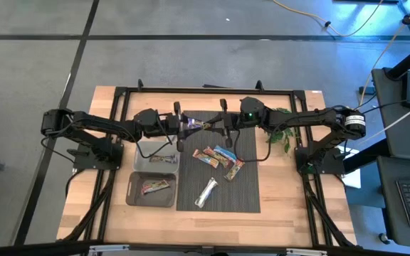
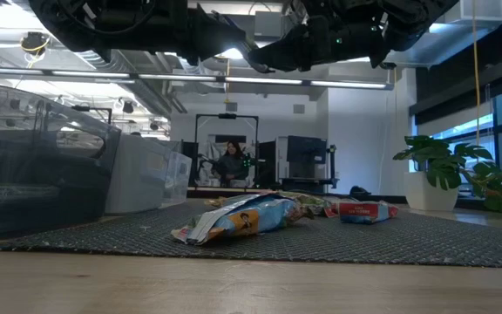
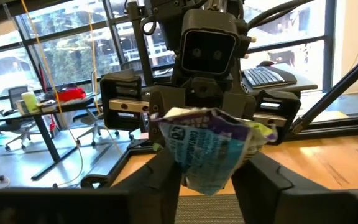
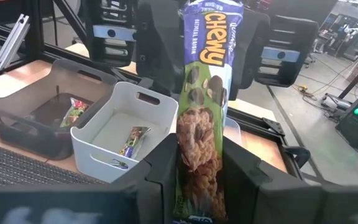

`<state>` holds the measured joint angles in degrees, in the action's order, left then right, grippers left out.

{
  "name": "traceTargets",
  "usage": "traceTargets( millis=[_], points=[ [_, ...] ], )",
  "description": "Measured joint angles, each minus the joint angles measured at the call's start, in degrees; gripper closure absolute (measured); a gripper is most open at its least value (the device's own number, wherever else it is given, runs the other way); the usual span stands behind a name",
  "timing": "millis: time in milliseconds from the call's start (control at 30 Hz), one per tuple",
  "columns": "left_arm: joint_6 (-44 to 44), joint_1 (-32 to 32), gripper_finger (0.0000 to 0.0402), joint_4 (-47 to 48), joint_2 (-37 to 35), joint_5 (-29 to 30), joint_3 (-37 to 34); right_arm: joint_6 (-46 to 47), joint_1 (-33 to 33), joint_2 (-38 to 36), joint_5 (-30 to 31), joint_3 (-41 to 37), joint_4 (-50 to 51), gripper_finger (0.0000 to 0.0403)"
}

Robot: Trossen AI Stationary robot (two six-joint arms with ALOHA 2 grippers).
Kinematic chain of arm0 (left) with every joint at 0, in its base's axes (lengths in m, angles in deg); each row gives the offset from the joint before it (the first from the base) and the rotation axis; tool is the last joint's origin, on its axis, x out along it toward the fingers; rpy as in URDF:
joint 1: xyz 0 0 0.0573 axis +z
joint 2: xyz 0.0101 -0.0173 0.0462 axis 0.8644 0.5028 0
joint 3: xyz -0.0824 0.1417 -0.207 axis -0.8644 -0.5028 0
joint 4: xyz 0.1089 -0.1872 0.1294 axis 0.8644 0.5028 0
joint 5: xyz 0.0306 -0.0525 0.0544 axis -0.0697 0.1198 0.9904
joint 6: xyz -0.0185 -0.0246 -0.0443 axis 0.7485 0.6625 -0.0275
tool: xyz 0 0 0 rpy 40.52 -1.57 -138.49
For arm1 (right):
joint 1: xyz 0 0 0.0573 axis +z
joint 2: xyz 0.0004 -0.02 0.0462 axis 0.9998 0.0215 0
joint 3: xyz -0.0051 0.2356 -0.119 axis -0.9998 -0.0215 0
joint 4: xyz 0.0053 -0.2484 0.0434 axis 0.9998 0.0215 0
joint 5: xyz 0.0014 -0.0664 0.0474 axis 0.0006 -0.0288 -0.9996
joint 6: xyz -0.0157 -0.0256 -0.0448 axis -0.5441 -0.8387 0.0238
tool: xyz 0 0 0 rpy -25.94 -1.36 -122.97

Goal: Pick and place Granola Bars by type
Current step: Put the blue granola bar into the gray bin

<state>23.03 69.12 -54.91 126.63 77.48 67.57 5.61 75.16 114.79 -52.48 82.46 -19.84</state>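
A purple-and-green granola bar (image 1: 199, 125) hangs level high above the dark mat (image 1: 251, 199), between my two grippers. My left gripper (image 3: 210, 177) comes from the table's left and is shut on one end of it. My right gripper (image 4: 201, 171) comes from the right and is shut on the other end. Several more granola bars lie flat on the mat, among them an orange one (image 1: 206, 156), a blue one (image 1: 224, 154) and a silver one (image 1: 206, 192). One bar lies in the white bin (image 4: 132, 140) and one in the dark bin (image 4: 73, 112). My left gripper pinches the bar's crumpled end (image 3: 194, 171) between its two fingers. The fingers come level from the table's left and lie along the bar. The bar is clear of the mat. My right gripper pinches the bar's other end by its two long edges (image 4: 197, 165). Its fingers come about level from the table's right and lie along the bar, whose printed face is up.
The white bin (image 1: 155, 151) and the dark bin (image 1: 151, 190) stand side by side left of the mat. A green leafy plant stands in a white pot right of the mat. A black frame (image 1: 119, 96) borders the wooden table.
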Motion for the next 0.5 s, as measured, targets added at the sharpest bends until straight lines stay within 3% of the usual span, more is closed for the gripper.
traceTargets(
  millis=[267,500],
  points=[
    [-0.1,0.0,0.0332,0.1,0.0,0.0,0.0,0.0,0.0,0.0,0.0,0.0,0.2,0.0301],
    [-0.1,0.0,0.0335,0.5,0.0,0.0,0.0,-0.4,0.0,0.0,0.0,0.0,1.4,0.0295]
  ],
)
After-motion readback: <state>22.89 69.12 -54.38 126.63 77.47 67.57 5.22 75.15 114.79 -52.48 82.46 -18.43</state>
